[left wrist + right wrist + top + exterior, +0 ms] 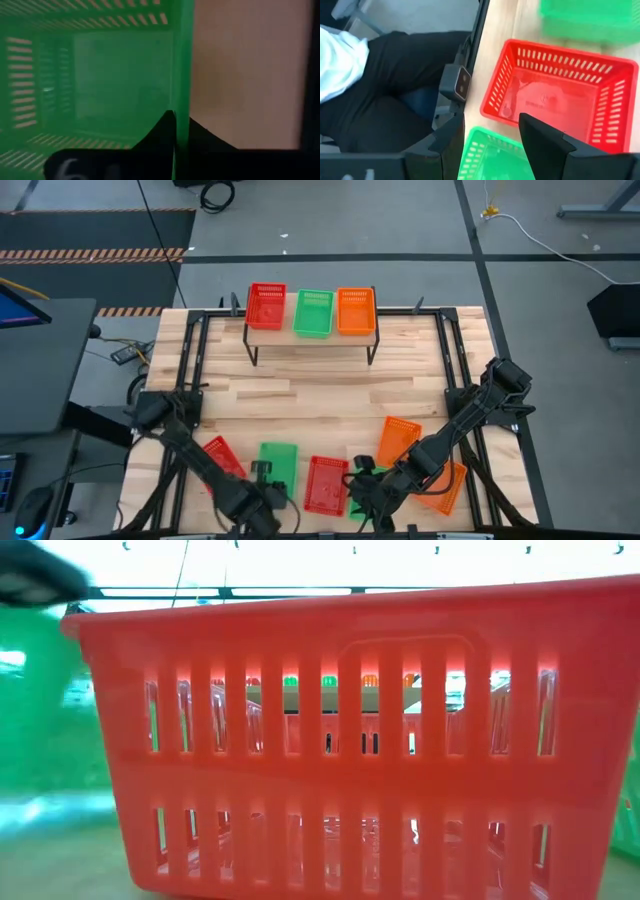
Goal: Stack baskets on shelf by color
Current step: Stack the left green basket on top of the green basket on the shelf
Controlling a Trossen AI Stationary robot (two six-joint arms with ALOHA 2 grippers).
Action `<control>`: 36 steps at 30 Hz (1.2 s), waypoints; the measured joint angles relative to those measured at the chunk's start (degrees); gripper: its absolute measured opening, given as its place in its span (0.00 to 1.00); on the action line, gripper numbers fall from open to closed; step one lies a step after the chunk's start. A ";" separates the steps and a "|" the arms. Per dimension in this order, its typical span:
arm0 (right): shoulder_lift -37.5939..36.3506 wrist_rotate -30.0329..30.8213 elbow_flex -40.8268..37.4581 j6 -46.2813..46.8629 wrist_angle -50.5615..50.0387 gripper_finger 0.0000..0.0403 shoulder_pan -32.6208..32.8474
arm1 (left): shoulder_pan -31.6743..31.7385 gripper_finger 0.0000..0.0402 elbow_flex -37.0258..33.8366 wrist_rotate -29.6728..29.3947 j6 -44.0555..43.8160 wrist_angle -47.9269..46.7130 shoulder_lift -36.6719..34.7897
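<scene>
The shelf (310, 340) stands at the table's far side. On its top sit one red basket (266, 306), one green (314, 312) and one orange (356, 310). Along the near edge lie two red baskets (222, 458) (325, 483), two green (278, 462) (360, 472) and two orange (398, 442) (446, 486). My left gripper (262, 498) (182, 125) is shut on the near wall of the left green basket. My right gripper (364, 486) (490, 120) is open, its fingers apart above the other green basket (490, 155), with the red basket (560, 95) just beyond it. My left gripper holds the left green basket by its upright wall (182, 75). One finger (162, 132) is inside the basket and one (207, 137) is outside. The fingers come from the table's near side. In the high view the basket rests on the table.
A red basket (350, 740) fills the low view, with a green one (40, 710) to its left. Black frame rails (190, 370) (455, 370) run along both table sides. A person in dark trousers (380, 90) sits past the near edge. Bare tabletop (320, 395) lies between shelf and baskets.
</scene>
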 joint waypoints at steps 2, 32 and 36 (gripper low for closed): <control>0.00 -0.22 0.00 -0.01 -0.61 0.48 0.00 | 2.16 0.02 3.37 -1.96 5.08 -4.17 -0.93; 0.00 6.45 -19.78 4.91 16.32 0.48 4.28 | 49.15 0.01 39.73 -8.20 61.60 -25.43 -3.32; 0.00 6.25 -22.64 6.90 18.03 0.48 4.17 | 55.24 0.02 38.52 -4.46 68.00 -24.83 -3.27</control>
